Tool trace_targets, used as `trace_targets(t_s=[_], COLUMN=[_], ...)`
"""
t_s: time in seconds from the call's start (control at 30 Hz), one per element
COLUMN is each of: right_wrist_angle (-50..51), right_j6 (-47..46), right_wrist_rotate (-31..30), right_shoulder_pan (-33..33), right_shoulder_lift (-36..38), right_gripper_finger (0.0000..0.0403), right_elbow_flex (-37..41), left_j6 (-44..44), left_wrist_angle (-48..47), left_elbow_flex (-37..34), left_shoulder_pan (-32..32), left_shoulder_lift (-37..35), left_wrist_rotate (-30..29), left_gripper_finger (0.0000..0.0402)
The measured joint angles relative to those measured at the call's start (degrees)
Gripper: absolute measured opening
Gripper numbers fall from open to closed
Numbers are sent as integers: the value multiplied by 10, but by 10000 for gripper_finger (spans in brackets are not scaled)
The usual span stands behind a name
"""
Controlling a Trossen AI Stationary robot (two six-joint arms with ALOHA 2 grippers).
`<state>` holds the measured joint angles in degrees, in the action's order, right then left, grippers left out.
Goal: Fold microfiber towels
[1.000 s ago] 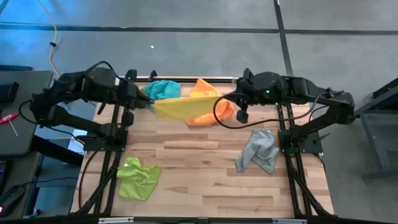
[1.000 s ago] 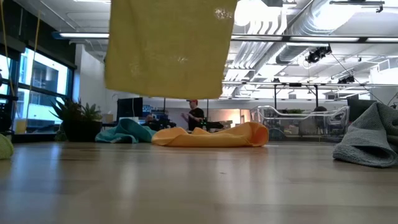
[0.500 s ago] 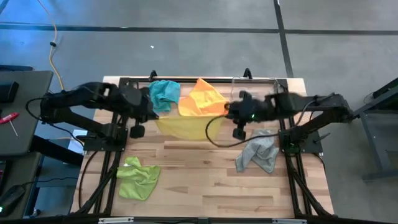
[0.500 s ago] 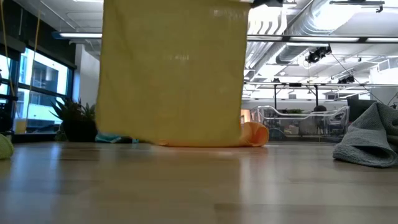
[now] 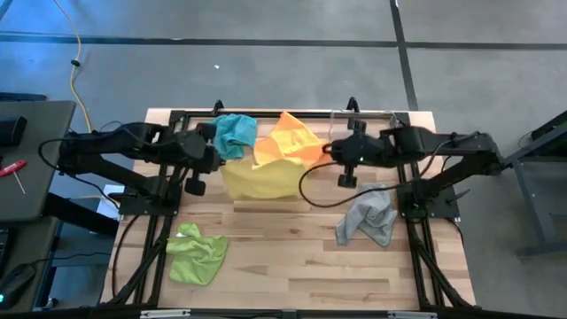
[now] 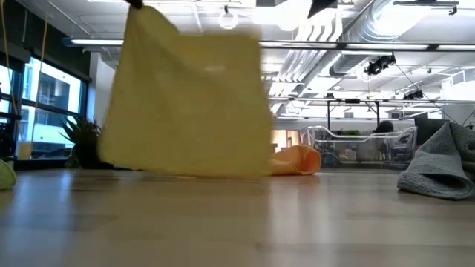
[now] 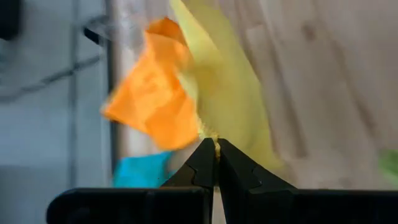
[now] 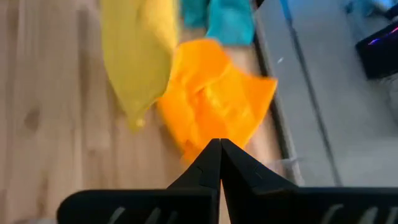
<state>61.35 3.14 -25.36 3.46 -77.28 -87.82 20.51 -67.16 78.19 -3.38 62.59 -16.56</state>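
The yellow towel (image 5: 261, 179) hangs from my left gripper (image 5: 215, 161), which is shut on one upper corner. Its lower edge (image 6: 185, 172) reaches the table. My right gripper (image 5: 329, 152) is shut with nothing between its fingers. It hovers above the orange towel (image 8: 214, 99), apart from the yellow towel's free corner (image 6: 252, 41). The orange towel (image 5: 290, 142) and the teal towel (image 5: 235, 133) lie crumpled at the far edge. The grey towel (image 5: 368, 217) lies in a heap at the right, and the lime green towel (image 5: 197, 252) lies near the left front. My left gripper pinches an upper corner of the yellow towel (image 7: 214, 132) between its two fingertips, slanting down from the table's left. The cloth hangs below and spreads toward the right, slack, with its lower edge on the table.
A clear plastic bin (image 6: 356, 144) stands at the far edge, and a green plant stands in the room beyond the table. The black frame rails (image 5: 168, 204) run along both sides. Bare wood (image 5: 283, 257) lies in the middle and toward the near edge.
Both grippers have come down and toward the near edge with the yellow towel spread between them, until its lower edge met the table. The towel's right upper corner has then come away from my right gripper and sags. The left corner stays held.
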Motion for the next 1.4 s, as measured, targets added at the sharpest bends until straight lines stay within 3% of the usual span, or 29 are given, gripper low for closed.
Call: trace_targets(t_s=[0.13, 0.43, 0.53, 0.7, 0.8, 0.93, 1.13, 1.3, 1.4], right_wrist_angle=[21, 26, -41, -221, -309, -336, -331, -313, -306], right_j6=[-30, -87, -102, -109, -119, -119, -76, -70, -75], right_wrist_rotate=[4, 15, 40, 103, 120, 119, 111, 73, 73], right_shoulder_pan=[8, 56, 57, 57, 57, 56, 41, 19, 13], right_shoulder_lift=[-1, -19, -18, -9, -10, -3, 57, 135, 177], right_gripper_finger=[1, 0, 0, 0, 0, 0, 0, 0, 0], right_elbow_flex=[-12, -11, 32, 171, 228, 251, 249, 249, 249], left_j6=[5, -34, -54, -113, -148, -136, -36, 127, 160], left_wrist_angle=[-1, -1, 0, -9, -12, -26, -38, -83, -90], left_elbow_flex=[0, 0, 0, 0, 1, 13, 108, 267, 363], left_shoulder_pan=[6, 41, 48, 61, 66, 41, -19, -47, -42], left_shoulder_lift=[0, 1, 1, 5, 34, 84, 185, 287, 328], left_wrist_rotate=[-36, -17, -11, 57, 59, 48, 30, -128, -186], left_gripper_finger=[0, 0, 0, 0, 0, 0, 0, 0, 0])
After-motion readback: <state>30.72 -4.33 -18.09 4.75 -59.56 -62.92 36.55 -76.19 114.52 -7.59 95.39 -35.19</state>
